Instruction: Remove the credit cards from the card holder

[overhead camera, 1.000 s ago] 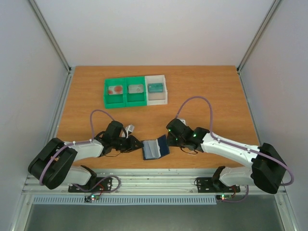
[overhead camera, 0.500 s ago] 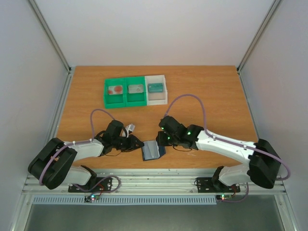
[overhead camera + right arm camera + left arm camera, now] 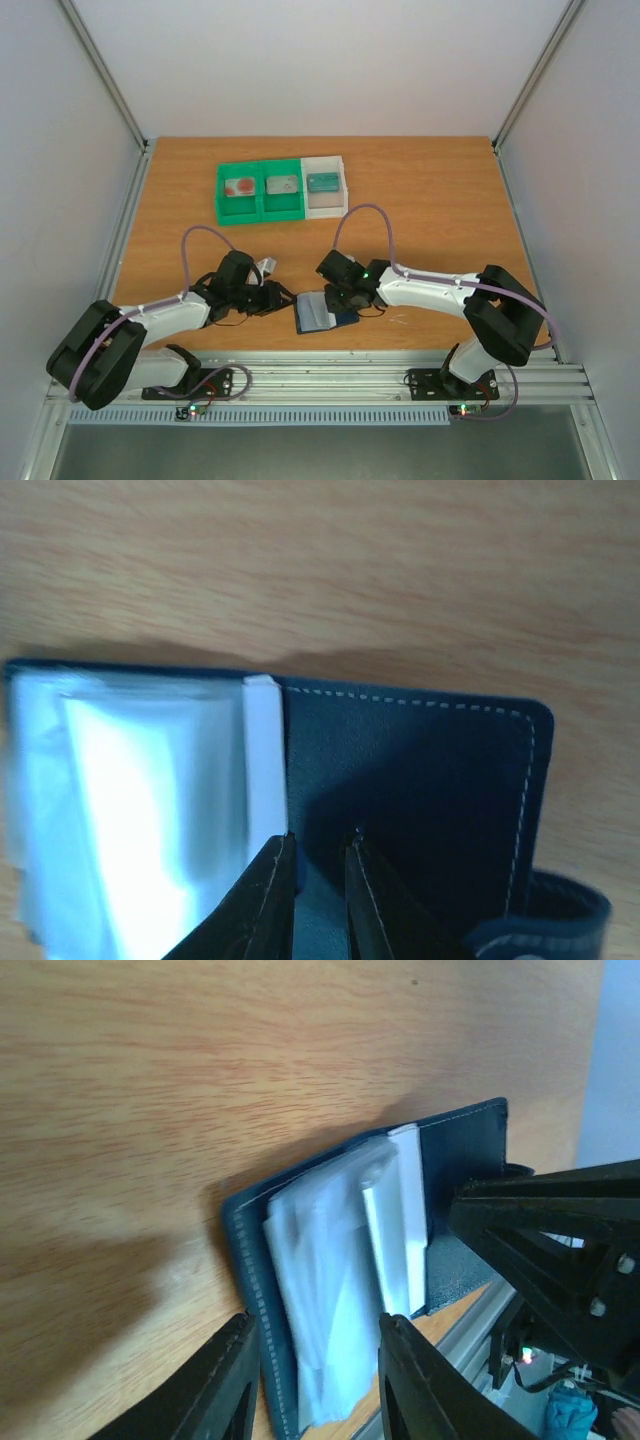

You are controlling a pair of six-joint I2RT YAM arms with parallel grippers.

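Card holder (image 3: 318, 312): R part under right gripper (image 3: 337, 300) in top view. White inserts (image 3: 140, 810) in it blown out, no print legible. Its tab (image 3: 545, 930) cut by frame btm; L edge just inside.

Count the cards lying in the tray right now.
3, one per compartment of the tray: left card, middle card, right card. More may be hidden in the card holder.
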